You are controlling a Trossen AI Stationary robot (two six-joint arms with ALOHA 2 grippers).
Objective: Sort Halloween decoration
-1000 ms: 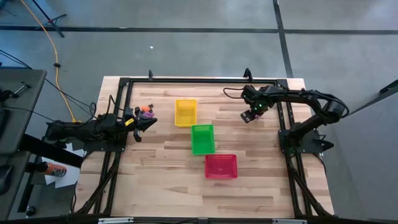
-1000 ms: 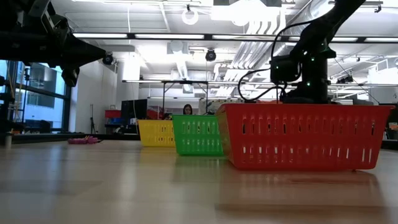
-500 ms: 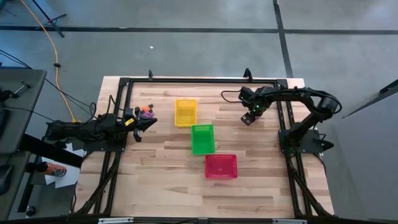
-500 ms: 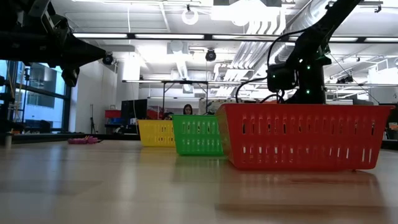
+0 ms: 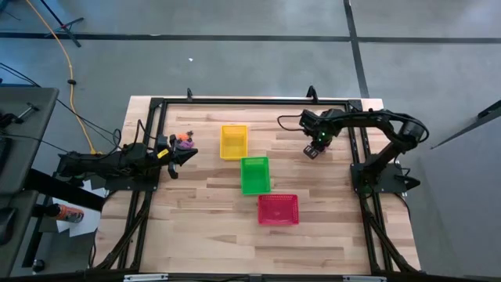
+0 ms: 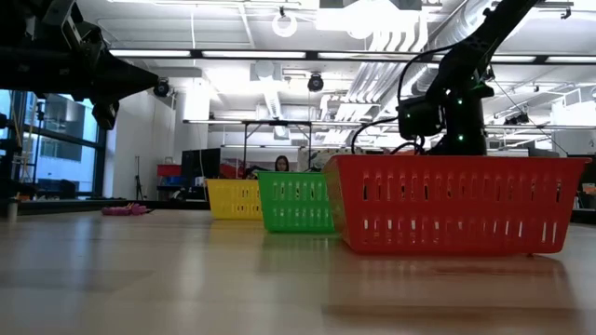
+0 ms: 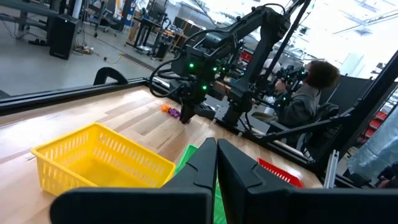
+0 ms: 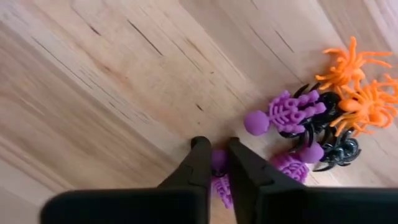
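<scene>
Right gripper (image 8: pixel 214 148) down at the tabletop, dark fingers (image 8: pixel 199 155) nearly together, pinched on a small purple trinket (image 8: pixel 219 163) showing between the tips; rest of that trinket hidden behind the fingers. Just beside it a pile (image 8: pixel 323 112) of Halloween trinkets on the bare wood: two orange spiders (image 8: pixel 357 81) with thin splayed legs, purple ribbed skeleton shapes with round heads (image 8: pixel 283 112), at least three purple pieces in all, and black looped rings (image 8: pixel 333 146) underneath, count of black unclear. All look like moulded plastic, touching and partly overlapping.

In the high view, right gripper (image 5: pixel 314 149) at the far right part of the table (image 5: pixel 211 243), near the frame rail. Left gripper (image 5: pixel 182 156) at the left edge, fingers (image 7: pixel 208 165) pressed together, holding nothing visible, raised above the wood. Second small clump (image 5: pixel 185 139) of purple and orange trinkets just beyond the left gripper.

Three plastic mesh baskets, rectangular, slotted walls, in a diagonal row mid-table: yellow (image 5: pixel 233 142), green (image 5: pixel 254 174), red (image 5: pixel 278 209), one of each, close together; nothing seen inside. Table of pale wood planks, visible grain. Black metal frame (image 5: pixel 250 101) round the table.

Person (image 7: pixel 308 93) seated beyond the table in the left wrist view.
</scene>
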